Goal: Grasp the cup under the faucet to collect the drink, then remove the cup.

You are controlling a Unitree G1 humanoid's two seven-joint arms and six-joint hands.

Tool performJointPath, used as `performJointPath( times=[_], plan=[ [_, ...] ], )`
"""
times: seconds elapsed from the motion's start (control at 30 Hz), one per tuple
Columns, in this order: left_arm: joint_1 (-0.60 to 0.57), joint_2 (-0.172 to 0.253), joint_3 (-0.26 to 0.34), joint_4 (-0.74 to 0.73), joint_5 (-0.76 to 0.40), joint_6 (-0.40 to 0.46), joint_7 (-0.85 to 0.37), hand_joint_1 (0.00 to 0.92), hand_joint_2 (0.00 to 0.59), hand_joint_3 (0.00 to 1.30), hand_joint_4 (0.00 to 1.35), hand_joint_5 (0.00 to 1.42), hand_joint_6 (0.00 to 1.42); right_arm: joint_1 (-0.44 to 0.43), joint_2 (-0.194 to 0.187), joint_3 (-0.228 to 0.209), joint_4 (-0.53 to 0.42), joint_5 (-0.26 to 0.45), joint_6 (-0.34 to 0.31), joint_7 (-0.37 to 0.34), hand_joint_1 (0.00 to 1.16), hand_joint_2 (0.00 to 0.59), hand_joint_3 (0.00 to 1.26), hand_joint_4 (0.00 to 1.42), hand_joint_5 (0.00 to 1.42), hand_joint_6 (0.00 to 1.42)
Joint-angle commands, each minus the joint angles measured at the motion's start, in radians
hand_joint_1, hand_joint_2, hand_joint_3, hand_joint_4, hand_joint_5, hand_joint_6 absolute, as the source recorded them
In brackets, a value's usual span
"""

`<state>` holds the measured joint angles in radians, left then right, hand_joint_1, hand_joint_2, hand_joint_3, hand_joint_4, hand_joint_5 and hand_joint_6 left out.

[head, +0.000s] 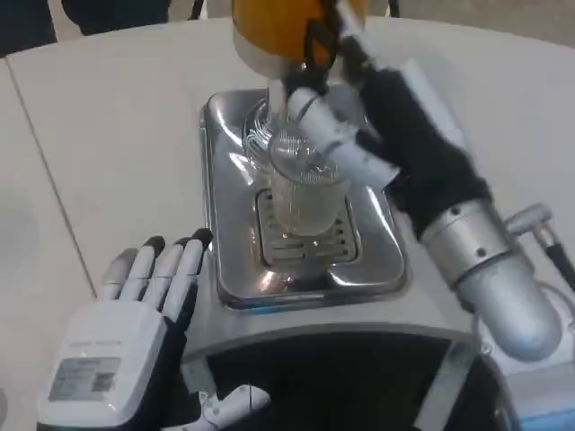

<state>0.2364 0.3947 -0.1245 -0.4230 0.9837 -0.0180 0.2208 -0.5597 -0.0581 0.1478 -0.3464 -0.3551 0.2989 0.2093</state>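
While my right hand moves near the cup standing straight up on the tray, my left hand waits open at seven o'clock

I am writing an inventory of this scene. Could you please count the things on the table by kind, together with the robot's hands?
Clear cup, near the right hand: 1
Metal drip tray: 1
Orange drink dispenser: 1
Robot hands, left hand and right hand: 2
Total: 5
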Motion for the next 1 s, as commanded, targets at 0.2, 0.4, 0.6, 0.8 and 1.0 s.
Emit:
performJointPath(
  times=[0.2, 0.4, 0.6, 0.8, 1.0],
  plan=[
    [0.015, -0.011, 0.0, 0.004, 0.008, -0.015, 0.024, 0.0, 0.118, 0.0, 0.0, 0.0, 0.01, 0.055, -0.035, 0.028, -0.053, 0.052, 0.004, 0.027, 0.35, 0.503, 0.0, 0.0, 0.0, 0.02],
    [0.016, -0.017, 0.001, 0.003, 0.009, -0.017, 0.028, 0.0, 0.119, 0.0, 0.0, 0.0, 0.01, 0.022, -0.105, 0.064, -0.092, 0.01, 0.045, 0.068, 0.35, 0.503, 0.0, 0.0, 0.0, 0.03],
    [0.021, -0.03, 0.004, 0.004, 0.002, -0.012, 0.031, 0.0, 0.121, 0.0, 0.0, 0.0, 0.02, -0.012, -0.187, 0.109, -0.081, -0.023, 0.127, 0.156, 0.35, 0.501, 0.0, 0.0, 0.0, 0.03],
    [-0.002, -0.05, -0.01, 0.02, 0.004, -0.004, 0.02, 0.0, 0.123, 0.0, 0.0, 0.0, 0.02, -0.078, -0.289, 0.21, -0.125, -0.201, 0.182, 0.225, 0.29, 0.47, 0.02, 0.0, 0.0, 0.07],
    [-0.034, -0.082, -0.026, 0.045, 0.014, 0.014, 0.021, 0.0, 0.125, 0.0, 0.0, 0.0, 0.02, -0.107, -0.302, 0.295, -0.181, -0.411, 0.252, 0.311, 0.26, 0.452, 0.02, 0.0, 0.0, 0.07]
  ],
)
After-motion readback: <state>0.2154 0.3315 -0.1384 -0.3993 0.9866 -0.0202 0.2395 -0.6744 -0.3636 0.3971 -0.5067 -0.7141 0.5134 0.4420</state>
